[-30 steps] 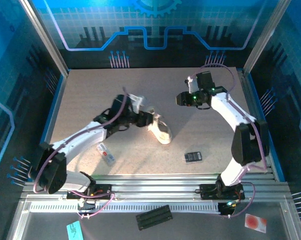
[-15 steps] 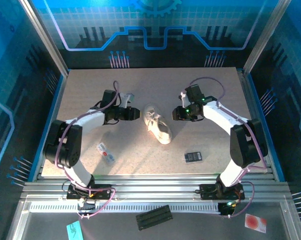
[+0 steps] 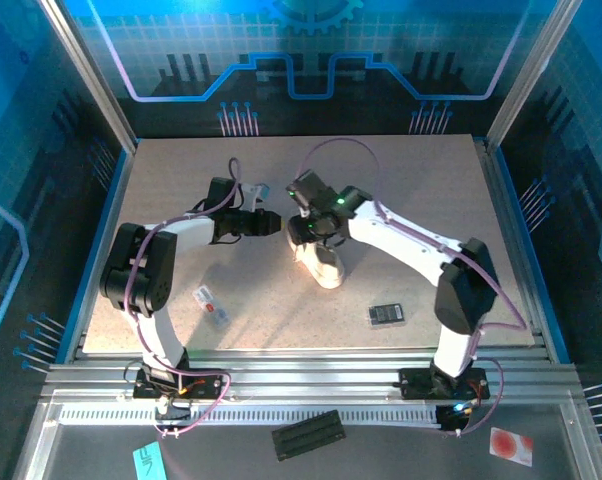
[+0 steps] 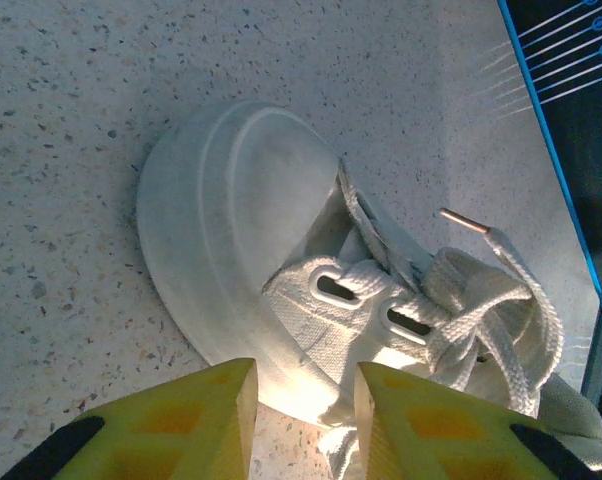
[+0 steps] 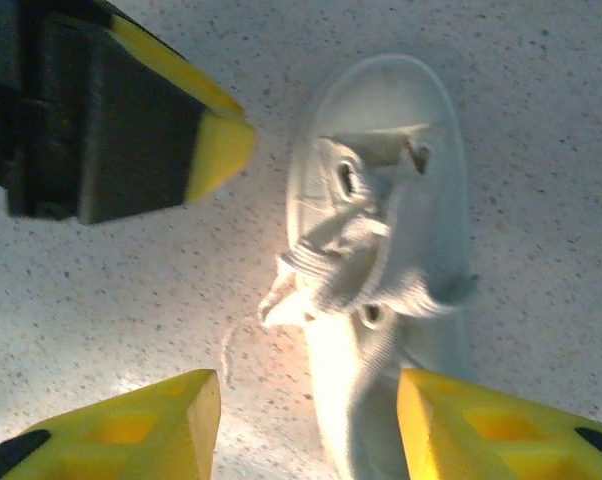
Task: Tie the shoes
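Note:
The small white shoe (image 3: 326, 265) lies on the speckled table, toe toward the back. In the left wrist view the shoe (image 4: 241, 220) has its toe at the upper left and its loose laces (image 4: 481, 300) bunched at the right. My left gripper (image 4: 306, 415) is open at the shoe's side, a bit of lace low between its yellow fingertips (image 4: 216, 415). From above, the left gripper (image 3: 272, 224) sits just left of the shoe. My right gripper (image 5: 306, 425) hangs open over the shoe (image 5: 381, 200), whose rear part lies between its fingers. From above, the right gripper (image 3: 304, 233) covers the toe end.
A small black device (image 3: 386, 313) lies right of the shoe and a white-and-red packet (image 3: 212, 305) near the left arm. The right arm (image 3: 411, 240) stretches across the table's right half. Blue walls fence in the table (image 3: 181, 180) at the back and both sides.
The right arm has swung left from the right side to over the shoe. The left arm drew back from the shoe and now points at its side, jaws narrower than before.

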